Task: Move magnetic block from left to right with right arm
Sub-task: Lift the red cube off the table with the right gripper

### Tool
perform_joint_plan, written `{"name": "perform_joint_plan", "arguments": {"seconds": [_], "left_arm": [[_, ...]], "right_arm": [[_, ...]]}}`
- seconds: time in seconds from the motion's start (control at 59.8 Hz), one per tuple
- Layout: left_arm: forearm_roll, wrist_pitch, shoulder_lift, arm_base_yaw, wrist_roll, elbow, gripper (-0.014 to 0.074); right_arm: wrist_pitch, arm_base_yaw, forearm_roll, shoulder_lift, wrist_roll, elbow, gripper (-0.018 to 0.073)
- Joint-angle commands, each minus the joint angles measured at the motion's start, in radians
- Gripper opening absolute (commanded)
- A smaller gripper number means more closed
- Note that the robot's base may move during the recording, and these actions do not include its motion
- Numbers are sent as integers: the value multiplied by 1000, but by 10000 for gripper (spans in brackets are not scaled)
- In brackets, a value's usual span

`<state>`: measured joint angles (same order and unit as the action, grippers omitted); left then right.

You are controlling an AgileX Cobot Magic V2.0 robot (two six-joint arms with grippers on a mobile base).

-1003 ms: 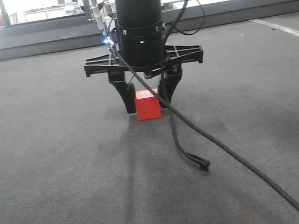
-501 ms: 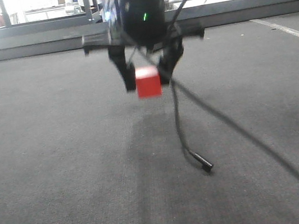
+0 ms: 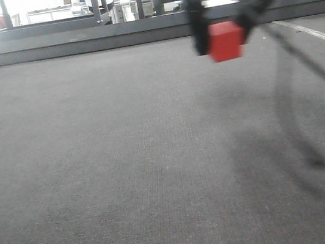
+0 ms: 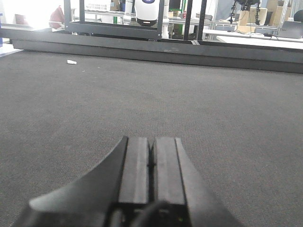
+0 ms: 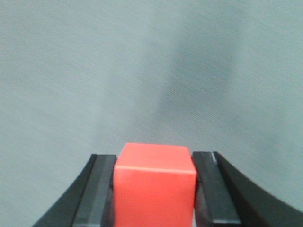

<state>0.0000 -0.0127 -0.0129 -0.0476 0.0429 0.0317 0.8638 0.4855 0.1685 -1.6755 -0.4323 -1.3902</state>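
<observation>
Two arms share one wide counter (image 3: 96,169) covered in dark grey mat. Viewed from my station, the right fingers (image 5: 102,189) are clamped on opposite faces of the magnetic block (image 5: 154,182), which hangs clear of the mat toward the right of the front view, motion-blurred. The left fingers (image 4: 137,165) rest pressed together, holding nothing. Risk, as I judge it: the cube protrudes past the fingertips, so a hard stop could twist it free, and the dangling cable (image 3: 283,96) might snag during descent.
</observation>
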Motion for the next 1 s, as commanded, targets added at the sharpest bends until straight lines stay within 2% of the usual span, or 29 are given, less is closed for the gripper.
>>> {"name": "perform_joint_plan", "arguments": {"seconds": [0.0,0.201,0.585,0.986], "left_arm": [[0,87,-15,-3,4,9,-116],[0,87,-15,-3,4,9,-116],[0,87,-15,-3,4,9,-116],[0,87,-15,-3,4,9,-116]], "right_arm": [[-107,-44,26,148,24,99,233],[-172,-82,26,338,40,309,233],[-330,-80,26,769,89,630,233],[-359,-80,26,1204,99,800,233]]}}
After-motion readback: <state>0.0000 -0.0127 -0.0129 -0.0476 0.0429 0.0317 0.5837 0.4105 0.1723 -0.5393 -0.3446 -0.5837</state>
